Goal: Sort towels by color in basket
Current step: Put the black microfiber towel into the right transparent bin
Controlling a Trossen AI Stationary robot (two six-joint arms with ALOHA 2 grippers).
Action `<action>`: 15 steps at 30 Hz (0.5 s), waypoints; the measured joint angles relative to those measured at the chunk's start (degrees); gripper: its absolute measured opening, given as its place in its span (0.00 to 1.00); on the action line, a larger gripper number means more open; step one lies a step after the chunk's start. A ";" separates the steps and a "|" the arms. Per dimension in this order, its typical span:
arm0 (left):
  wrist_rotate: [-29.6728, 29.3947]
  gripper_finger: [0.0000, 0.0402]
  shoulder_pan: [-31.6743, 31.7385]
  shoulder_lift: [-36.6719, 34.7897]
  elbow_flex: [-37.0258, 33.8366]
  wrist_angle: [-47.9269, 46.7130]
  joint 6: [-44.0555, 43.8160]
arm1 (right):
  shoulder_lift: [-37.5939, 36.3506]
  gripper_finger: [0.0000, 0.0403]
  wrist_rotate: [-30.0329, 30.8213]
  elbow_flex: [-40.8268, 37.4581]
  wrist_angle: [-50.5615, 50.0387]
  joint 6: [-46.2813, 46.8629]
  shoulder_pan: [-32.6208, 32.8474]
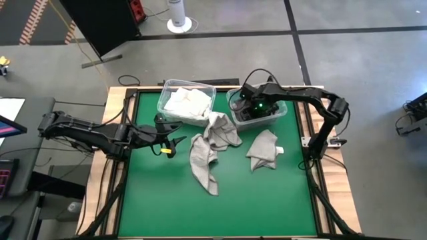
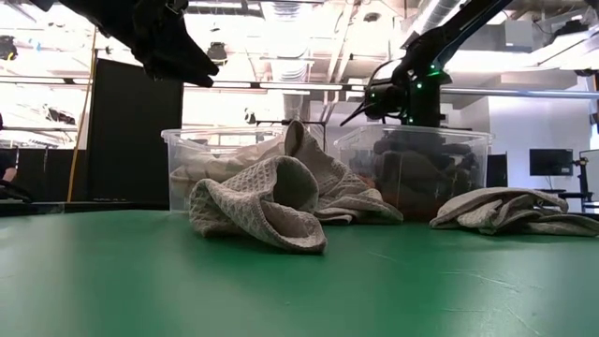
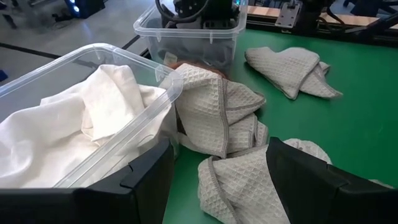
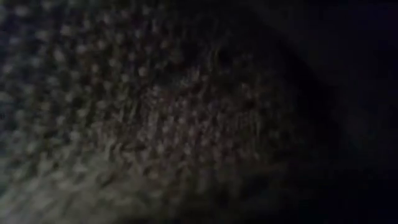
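**Sorting towels into two clear bins on the green table**

Sitting side by side near the table's (image 1: pixel 220 207) far edge: two clear bins. Holding white towels (image 1: pixel 187 103) in the left bin (image 1: pixel 167 90); holding dark cloth (image 2: pixel 412 178) in the right bin (image 1: pixel 288 110).

Draping over the left bin's near right corner and trailing onto the table: a light grey waffle towel (image 1: pixel 223 130). Lying just in front of it, toward the table's middle: a second light grey towel (image 1: pixel 203 163), long and crumpled. Resting apart from both, in front of the right bin: a third light grey towel (image 1: pixel 263 150), bunched up.

Hovering above the table near its left edge, just beside the left bin's near corner: the left gripper (image 1: pixel 170 140), fingers spread apart, holding nothing, pointing toward the draped towel.

Reaching down into the right bin: the right gripper (image 1: pixel 257 107), pressing close against dark waffle cloth, which is filling its wrist view. Fingers hidden among the cloth, so cannot tell whether apart, together or clamped on anything.
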 joint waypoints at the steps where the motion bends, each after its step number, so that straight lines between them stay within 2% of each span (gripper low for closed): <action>1: 0.00 0.61 0.00 0.00 0.00 -0.07 0.00 | -0.38 0.14 -0.10 0.25 -0.31 -0.04 0.00; 15: -0.01 0.61 -0.01 0.00 0.00 -0.08 0.02 | -11.40 0.15 0.68 6.58 -1.87 -0.80 -0.20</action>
